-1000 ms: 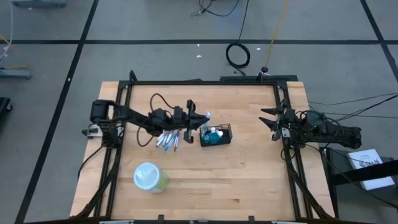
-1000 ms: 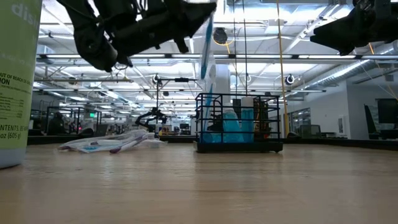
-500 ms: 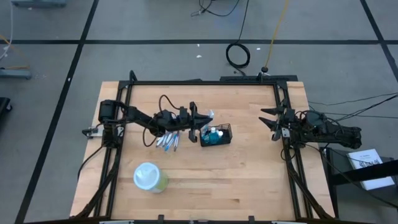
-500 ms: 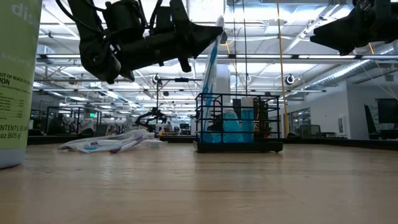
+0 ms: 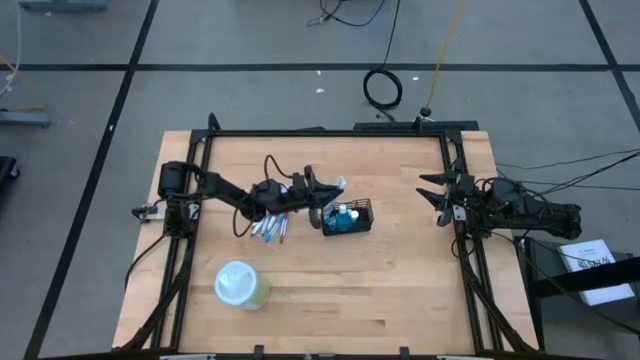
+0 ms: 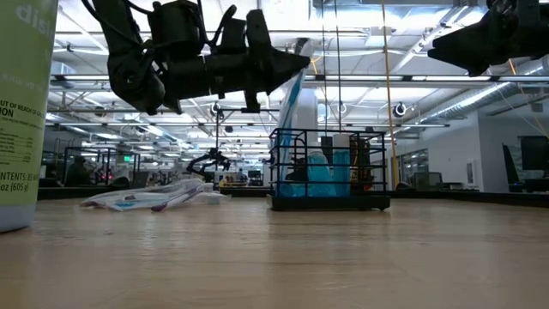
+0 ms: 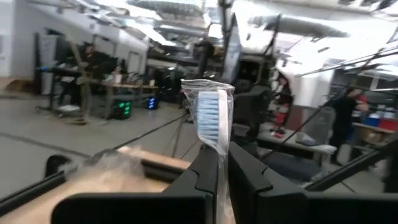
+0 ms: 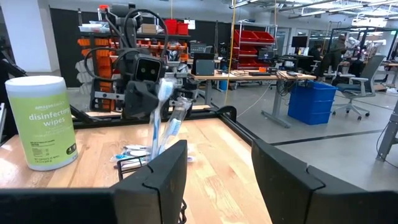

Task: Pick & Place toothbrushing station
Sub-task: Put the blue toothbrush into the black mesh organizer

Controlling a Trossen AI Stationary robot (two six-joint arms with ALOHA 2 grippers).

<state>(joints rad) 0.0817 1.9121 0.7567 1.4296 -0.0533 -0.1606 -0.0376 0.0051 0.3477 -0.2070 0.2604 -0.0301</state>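
A: Left gripper (image 7: pixel 217 168): clamped on wrapped toothbrush (image 7: pixel 208 118), which I hold over the caddy (image 5: pixel 346 217) at mid-table.
B: Handling?
A: Light, slippery film; I'd pinch the stiff handle. Caddy: rigid, take a wall.
B: Labels?
A: Canister (image 8: pixel 40 121): "disinfecting wipes". Right gripper (image 5: pixel 432 199): apart, at the table's right edge.

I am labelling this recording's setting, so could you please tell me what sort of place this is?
Most likely a robotics lab or industrial workshop: the wooden table stands on a grey floor marked with black tape lines, and beyond it are red parts bins on shelving, workbenches with equipment, and office chairs.
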